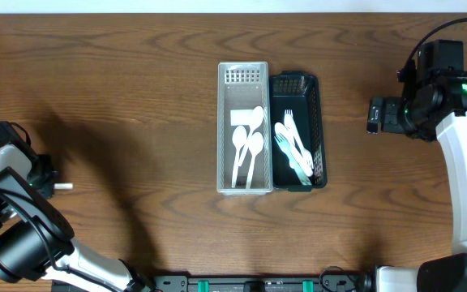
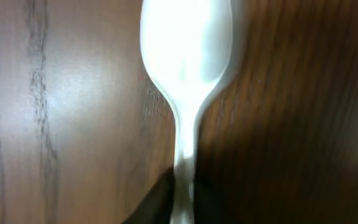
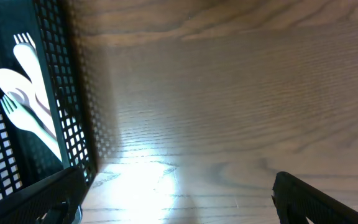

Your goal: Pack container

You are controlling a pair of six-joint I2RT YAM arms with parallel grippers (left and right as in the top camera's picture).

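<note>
A white mesh basket (image 1: 220, 122) at the table's middle holds three white plastic spoons (image 1: 248, 142). A black mesh basket (image 1: 321, 122) stands against its right side and holds white forks (image 1: 293, 146). My left gripper (image 1: 53, 186) is at the far left edge, shut on the handle of a white spoon (image 1: 66, 186). The left wrist view shows the spoon's bowl (image 2: 187, 56) close over the wood, with its handle pinched between the jaws (image 2: 183, 202). My right gripper (image 1: 371, 115) is open and empty, right of the black basket (image 3: 73, 124). Its fingers (image 3: 173, 208) are spread wide over bare wood.
The brown wooden table (image 1: 136, 97) stretches between my left gripper and the baskets. The forks (image 3: 27, 106) show through the black basket's mesh in the right wrist view. The arm bases stand along the front edge (image 1: 258, 284).
</note>
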